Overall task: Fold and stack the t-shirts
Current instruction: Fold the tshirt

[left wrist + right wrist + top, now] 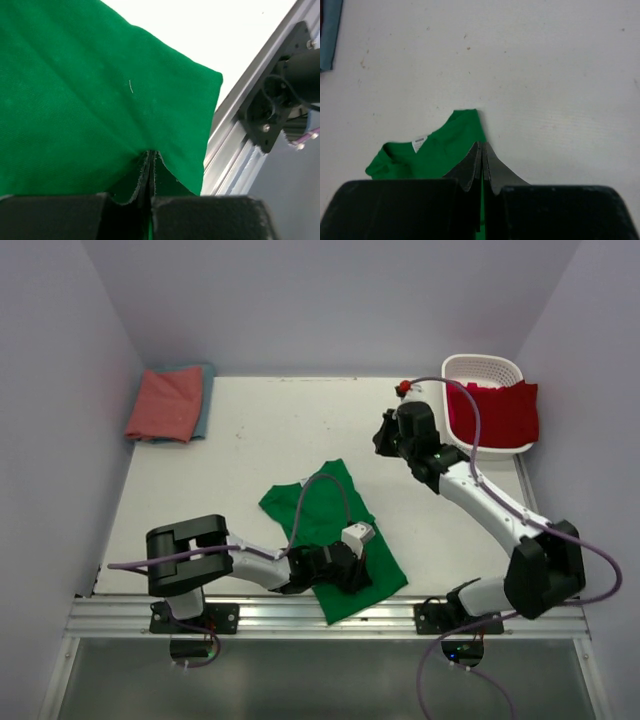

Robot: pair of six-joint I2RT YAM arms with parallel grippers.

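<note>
The bright green t-shirt (335,530) lies partly folded at the near middle of the table. My left gripper (347,565) rests low on its near right part, shut, with a pinch of green cloth (100,100) tented up at its tips (151,154). My right gripper (382,440) hangs above the bare table beyond the shirt, shut and empty (482,145); below it I see the shirt's collar end with its white tag (435,150). The salmon-pink shirt (165,403) lies folded on the teal-blue one (205,400) at the far left corner. The red shirt (505,412) hangs out of the basket.
A white lattice basket (480,365) stands at the far right corner. The aluminium rail of the table's near edge (235,145) runs close to the green shirt's corner, with the right arm's base (280,100) behind it. Walls close the table on three sides.
</note>
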